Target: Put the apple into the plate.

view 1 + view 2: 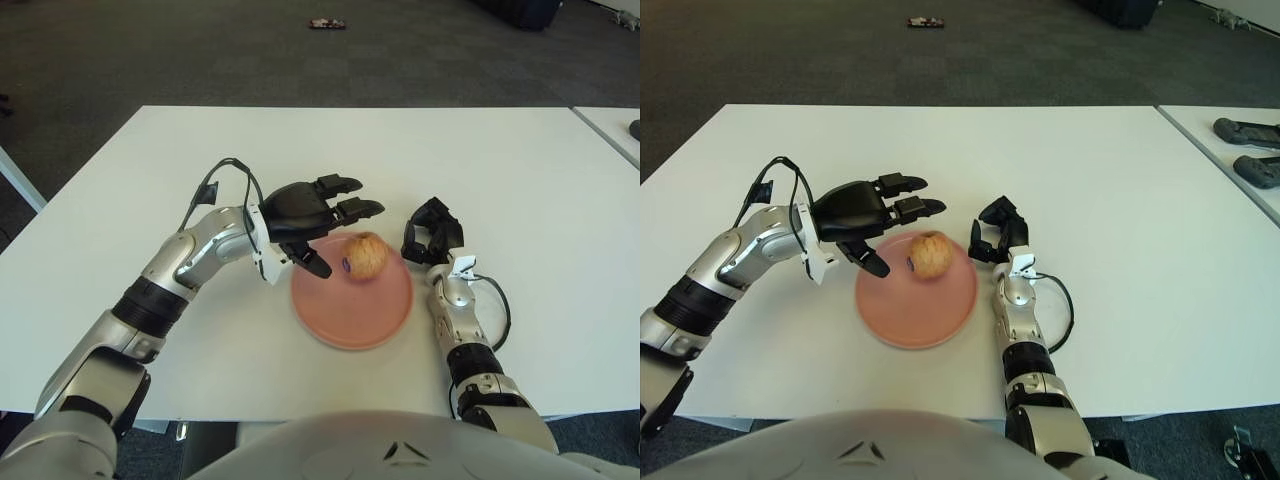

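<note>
A yellowish-red apple (365, 257) with a small sticker sits on the pink plate (352, 318), near its far edge. My left hand (318, 218) hovers just left of and above the apple with its fingers spread, holding nothing and apart from the fruit. My right hand (431, 232) shows to the right of the plate's rim, fingers curled, holding nothing.
The white table (330, 150) extends far and wide around the plate. A second white table (1230, 150) stands at the right with dark devices (1247, 130) on it. A small dark object (327, 23) lies on the carpet beyond.
</note>
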